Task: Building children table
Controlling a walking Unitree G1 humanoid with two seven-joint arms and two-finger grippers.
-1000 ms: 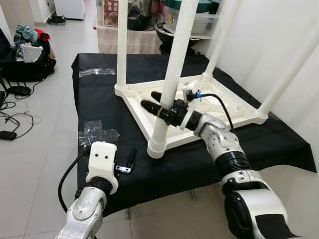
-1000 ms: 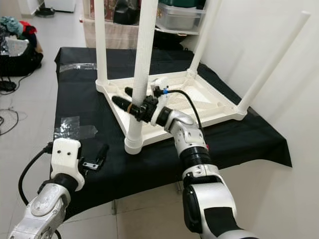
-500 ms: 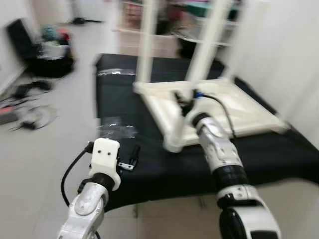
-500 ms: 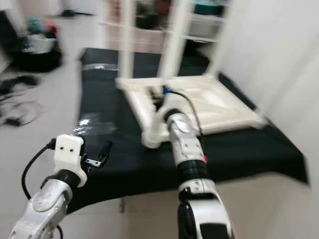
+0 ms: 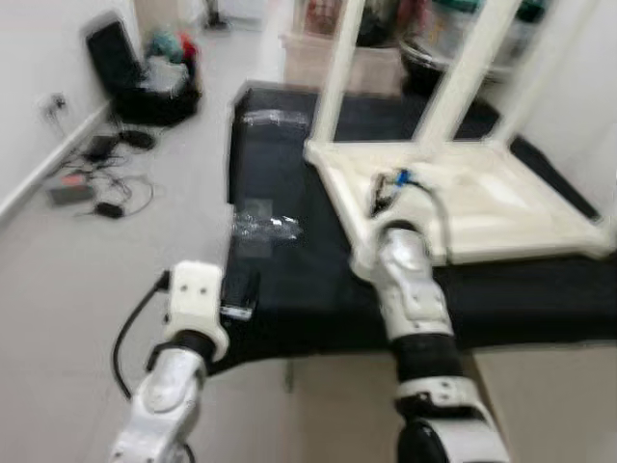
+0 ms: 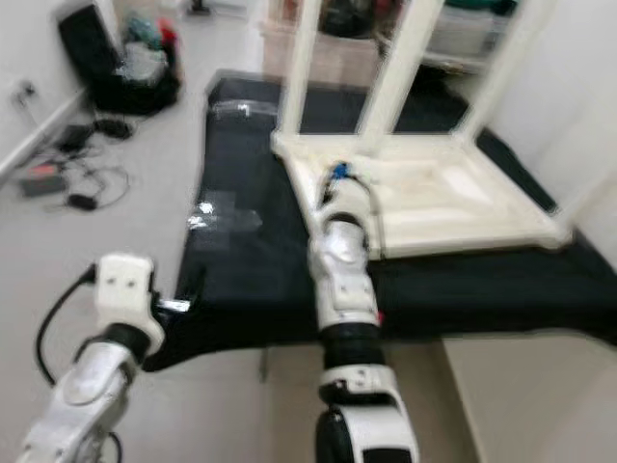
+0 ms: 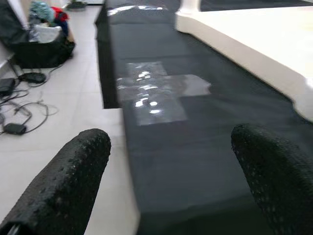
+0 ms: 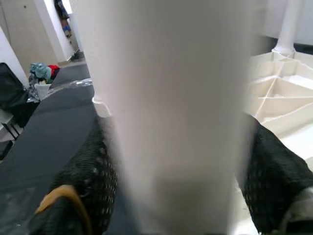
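Right pincer (image 8: pixel 171 196) hugging white table leg (image 8: pixel 171 98), near corner of upside-down tabletop (image 5: pixel 482 198) on black desk (image 5: pixel 289 280). Left pincer (image 7: pixel 171 171) spread wide, at 8 o'clock. Tip: be holding leg straight, pushing firmly.

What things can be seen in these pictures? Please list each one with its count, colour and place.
upside-down plastic children's table: one, white, lying top-down on the black cloth, legs pointing up.
near table leg: one, white, at the table's front corner, between the right gripper's fingers.
black cloth: one, covering the low work surface.
clear tape patch: one, shiny, stuck on the cloth near its left edge.
black bag with clothes: one, on the floor at far left.
cables: several, dark, on the pale floor by the wall.
left gripper: one, black fingers open, above the cloth's near edge.
right gripper: one, black, around the near table leg.
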